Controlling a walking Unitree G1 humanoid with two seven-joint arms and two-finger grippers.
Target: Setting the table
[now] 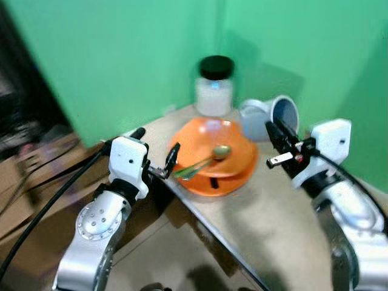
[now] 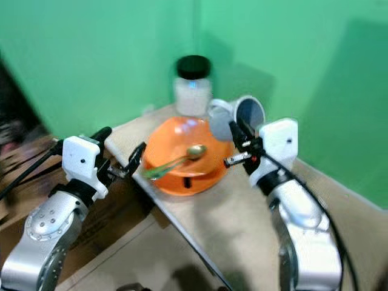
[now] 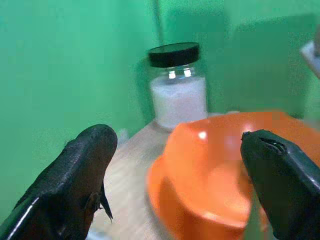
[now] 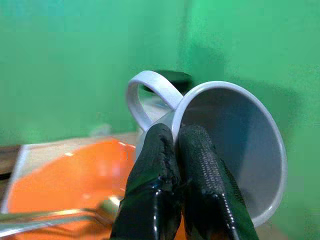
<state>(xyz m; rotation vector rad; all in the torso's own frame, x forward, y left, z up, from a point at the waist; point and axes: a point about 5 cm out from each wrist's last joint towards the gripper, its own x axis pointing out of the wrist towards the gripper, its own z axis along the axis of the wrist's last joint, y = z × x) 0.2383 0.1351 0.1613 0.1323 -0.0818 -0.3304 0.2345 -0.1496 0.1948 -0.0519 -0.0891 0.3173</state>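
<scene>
Grey mug (image 4: 225, 145), frame centre, was pinched at its rim by the closed right claw (image 1: 280, 140); left claw (image 1: 159, 153) gaped empty beside the orange bowl (image 1: 233, 170). Best lifted slowly, upright.

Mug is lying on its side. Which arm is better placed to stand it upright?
Right. The right gripper is already at the tipped mug, jaws shut at its rim. The left gripper is open at the near edge of the orange bowl, away from the mug.
</scene>
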